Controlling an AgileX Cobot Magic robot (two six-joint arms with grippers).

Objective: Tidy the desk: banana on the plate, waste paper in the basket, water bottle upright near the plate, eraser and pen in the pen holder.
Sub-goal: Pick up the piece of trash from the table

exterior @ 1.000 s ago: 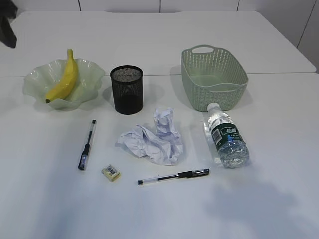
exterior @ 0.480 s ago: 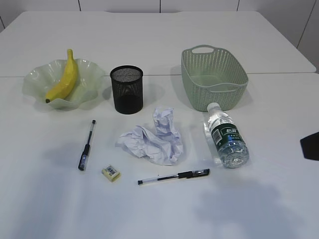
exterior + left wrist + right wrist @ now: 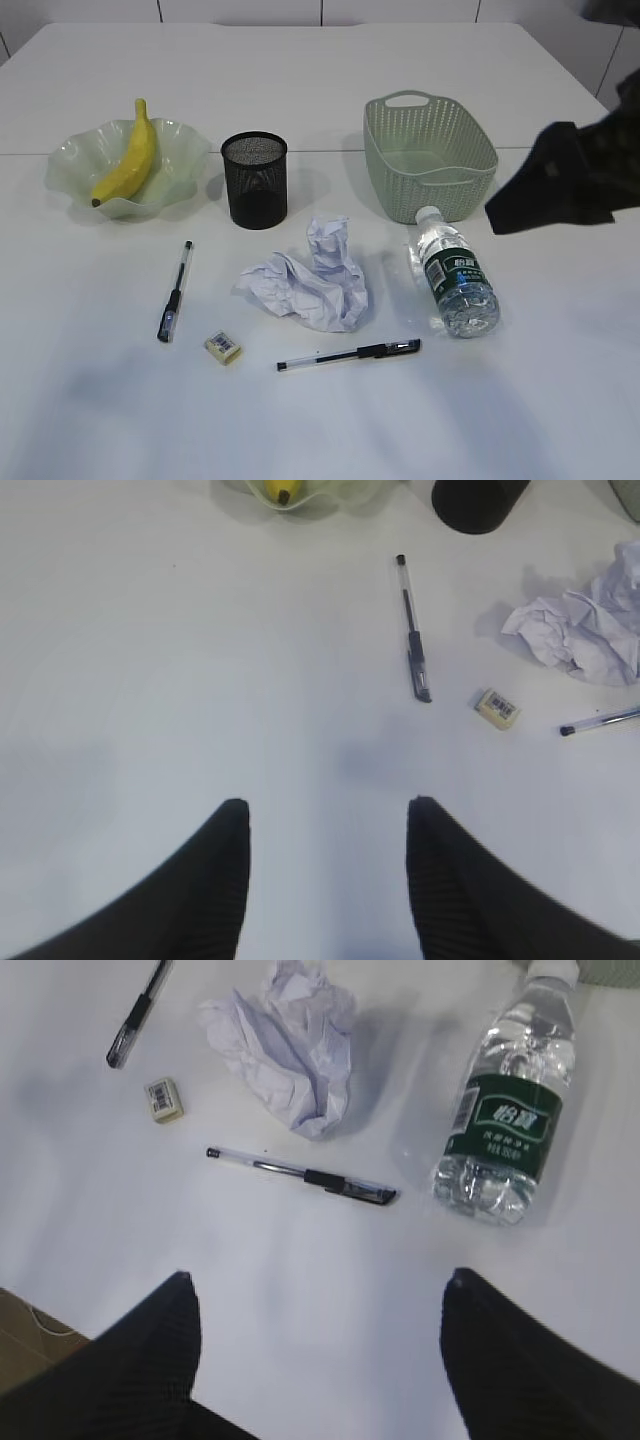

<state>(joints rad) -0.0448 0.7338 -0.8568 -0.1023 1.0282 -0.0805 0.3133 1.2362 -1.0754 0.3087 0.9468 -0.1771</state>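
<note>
A yellow banana point(image 3: 127, 160) lies in the pale green plate point(image 3: 70, 165) at the back left. The crumpled waste paper point(image 3: 305, 278) sits mid-table in front of the green basket point(image 3: 430, 155). The water bottle point(image 3: 453, 280) lies on its side to the right of the paper. One pen point(image 3: 174, 292), the eraser point(image 3: 222, 347) and a second pen point(image 3: 350, 354) lie in front of the black mesh pen holder point(image 3: 254, 180). My right gripper point(image 3: 318, 1280) hangs open above the table near the second pen point(image 3: 300, 1175) and the bottle point(image 3: 510, 1120). My left gripper point(image 3: 327, 805) is open over bare table, well short of the first pen point(image 3: 413, 630).
My right arm point(image 3: 560, 185) shows as a dark blur at the right edge, beside the basket. The table's front edge appears at the lower left of the right wrist view.
The right arm has come into the exterior view from the right edge and moved in beside the basket. A dark shape at the top left corner has left the view. No object moved.
</note>
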